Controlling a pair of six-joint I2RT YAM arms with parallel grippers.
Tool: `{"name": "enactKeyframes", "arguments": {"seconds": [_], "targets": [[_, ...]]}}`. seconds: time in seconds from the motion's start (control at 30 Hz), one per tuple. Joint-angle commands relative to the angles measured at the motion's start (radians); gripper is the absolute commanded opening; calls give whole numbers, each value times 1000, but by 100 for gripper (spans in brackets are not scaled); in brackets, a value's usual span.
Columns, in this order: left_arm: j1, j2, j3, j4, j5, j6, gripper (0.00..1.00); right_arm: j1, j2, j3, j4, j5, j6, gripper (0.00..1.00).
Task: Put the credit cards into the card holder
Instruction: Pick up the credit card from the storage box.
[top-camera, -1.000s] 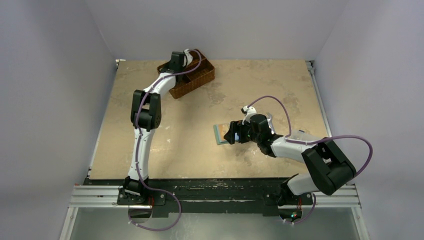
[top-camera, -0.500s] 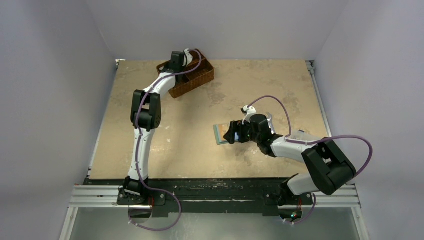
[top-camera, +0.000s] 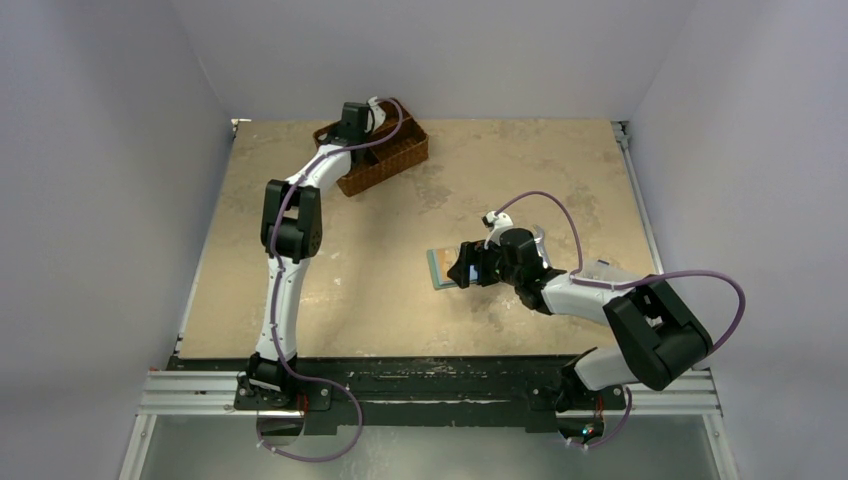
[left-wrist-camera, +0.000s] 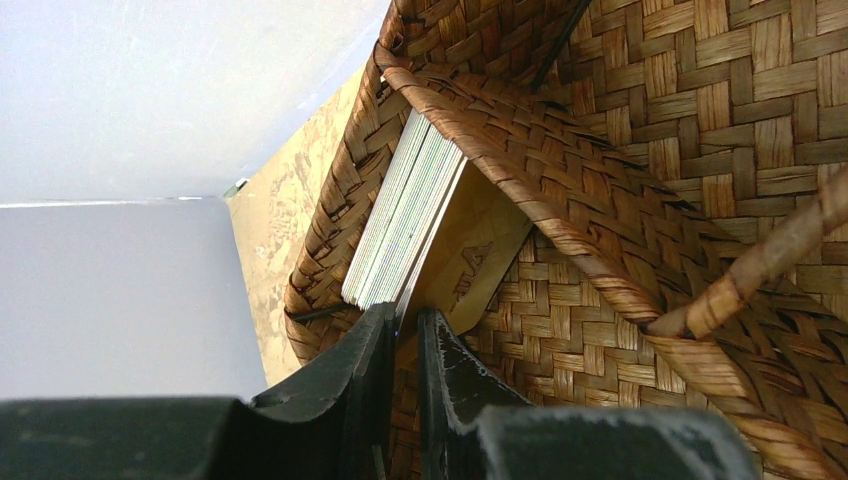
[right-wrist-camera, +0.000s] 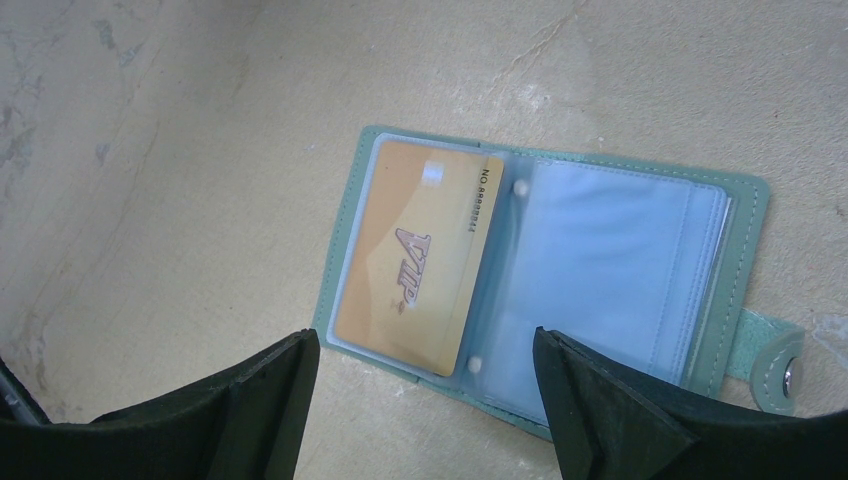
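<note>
The credit cards (left-wrist-camera: 395, 225) stand on edge in the basket (left-wrist-camera: 700, 120), woven walls close around. The left gripper (left-wrist-camera: 405, 345) reaches in, jaws pinching a yellow card (left-wrist-camera: 480, 250). The card holder (right-wrist-camera: 748, 250) lies open on the table (top-camera: 500, 170) under the right gripper (right-wrist-camera: 425, 345), jaws spread wide

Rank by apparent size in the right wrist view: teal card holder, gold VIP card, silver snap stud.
1. Open teal-green folding card holder.
2. Gold rectangular plastic VIP card, sleeved inside it.
3. Small round silver snap stud on its tab.

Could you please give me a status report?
Left claw pinching gold card in wicker basket. Right claw open over open card holder, one VIP card sleeved. No obstruction seen.
</note>
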Motion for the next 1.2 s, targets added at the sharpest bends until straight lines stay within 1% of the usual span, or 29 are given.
{"name": "enactKeyframes", "arguments": {"seconds": [0.0, 0.13, 0.3, 0.4, 0.5, 0.6, 0.67, 0.9, 1.03, 1.1, 1.17], "targets": [[5, -76, 27, 39, -22, -17, 11, -3, -13, 27, 43, -14, -12, 87], [6, -66, 42, 49, -41, -10, 12, -3, -11, 28, 44, -15, -12, 87], [6, -62, 59, 54, -45, -6, 20, -3, -7, 29, 45, -17, -12, 87], [6, -61, 64, 60, -53, -1, 21, -3, -8, 29, 45, -17, -12, 87], [6, -56, 68, 60, -53, 5, 20, -3, -7, 30, 44, -19, -12, 87], [6, -52, 71, 61, -57, 9, 14, -3, -8, 31, 45, -20, -12, 87], [6, -54, 71, 61, -57, 9, 13, -3, -7, 31, 45, -20, -12, 87], [6, -71, 65, 44, -48, -2, 12, -3, -8, 31, 45, -23, -12, 88], [4, -108, 41, 20, -19, -28, 8, -3, -11, 32, 45, -27, -12, 88], [6, -124, 31, 3, 9, -45, 8, -3, -14, 32, 44, -28, -12, 88], [6, -128, 18, 11, 9, -40, 9, -3, -18, 31, 43, -29, -12, 88]]}}
